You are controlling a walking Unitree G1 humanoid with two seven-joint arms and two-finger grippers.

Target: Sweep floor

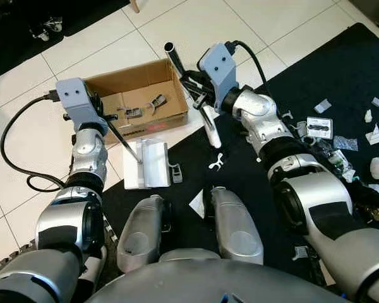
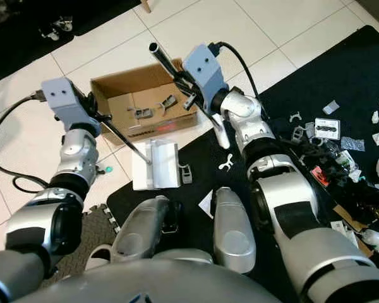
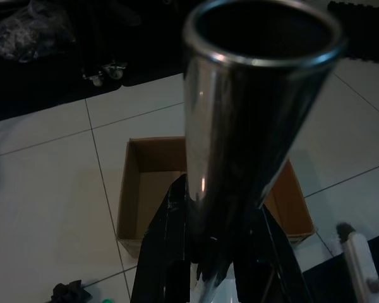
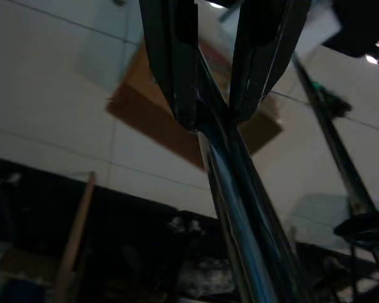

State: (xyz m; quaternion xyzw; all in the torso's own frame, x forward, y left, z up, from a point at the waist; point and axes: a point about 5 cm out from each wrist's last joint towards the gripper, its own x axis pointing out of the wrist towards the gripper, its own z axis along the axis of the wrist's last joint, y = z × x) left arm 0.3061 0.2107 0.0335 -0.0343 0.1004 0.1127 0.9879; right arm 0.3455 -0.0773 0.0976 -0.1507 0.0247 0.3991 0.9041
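The left pincer (image 1: 104, 120) pinches the thin rod of the white dustpan (image 1: 148, 163), which lies on the tile floor (image 1: 25, 170) at the black mat's (image 1: 341, 69) edge. Behind it sits the open cardboard box (image 1: 136, 95) with small scraps inside. The right pincer (image 1: 191, 82) is clamped on the dark metal broom handle (image 1: 177, 63), tilted over the box. Litter (image 1: 341, 142) lies scattered on the mat to the right

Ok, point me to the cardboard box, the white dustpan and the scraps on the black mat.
cardboard box (image 1: 166, 118), left eye view, near wall.
white dustpan (image 1: 153, 163), left eye view, middle of pan.
scraps (image 1: 319, 128), left eye view, a flat packet in the pile.
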